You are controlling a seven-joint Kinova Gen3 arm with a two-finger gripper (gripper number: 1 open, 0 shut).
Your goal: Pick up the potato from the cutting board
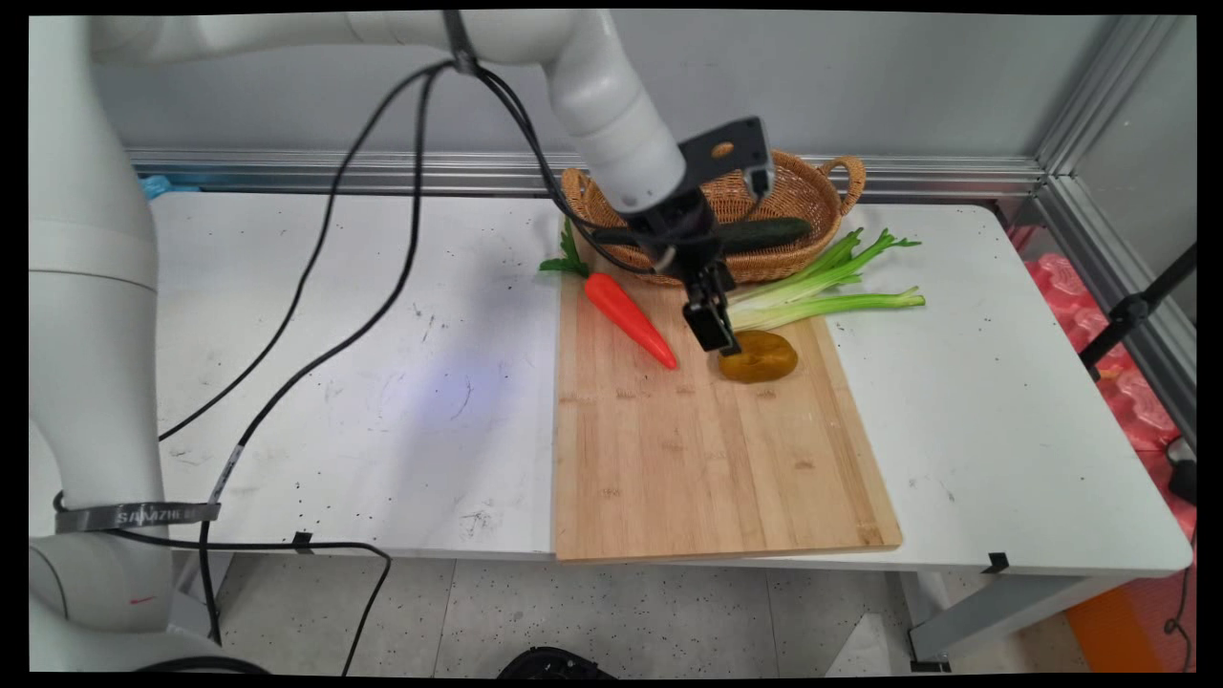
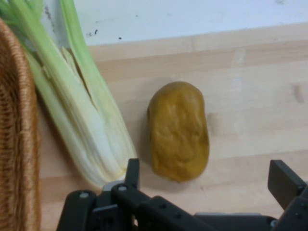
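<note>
The gripper (image 2: 204, 180), fingers spread apart and empty, hangs just above the potato (image 2: 178, 131) (leek (image 2: 84, 125) alongside), whose short axis runs across the gap between them.

Cutting board (image 1: 707, 459) on table (image 1: 1003, 411). Carrot (image 1: 631, 318) left of potato (image 1: 759, 356), celery (image 1: 822, 287) behind potato, cucumber (image 1: 769, 232) in basket (image 1: 812, 191) behind board.

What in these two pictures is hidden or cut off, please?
- Cucumber in the basket: main view, its middle hidden by the arm.
- Celery: hand view, leaves cut off by the top edge.
- Gripper: open; main view hides whether it touches the potato.
</note>
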